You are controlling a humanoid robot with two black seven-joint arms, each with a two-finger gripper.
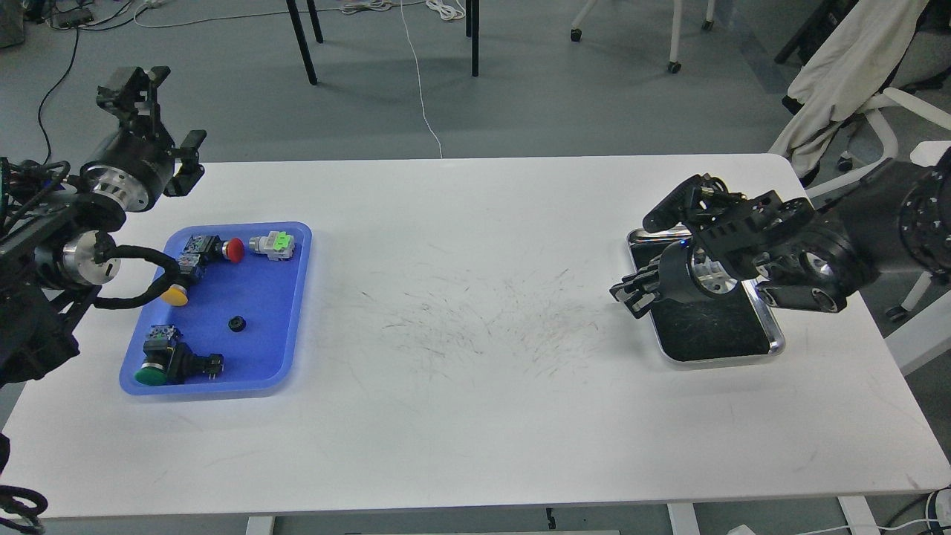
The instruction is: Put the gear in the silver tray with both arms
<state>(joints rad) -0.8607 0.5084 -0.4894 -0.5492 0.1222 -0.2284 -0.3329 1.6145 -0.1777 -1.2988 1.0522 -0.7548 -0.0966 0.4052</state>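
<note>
**On the white table: two trays, one gear**

At 9 o'clock, one blue tray [286,312] has four push buttons plus one small black gear [237,323]. At 3 o'clock, one silver tray [717,345] sits under the right gripper [672,223]; can't tell its jaws. Left gripper [137,89] hangs at 10 o'clock, jaws apart, holding nothing.

Blue plastic tray [293,312] of push-buttons on scuffed white table [475,416].
</note>
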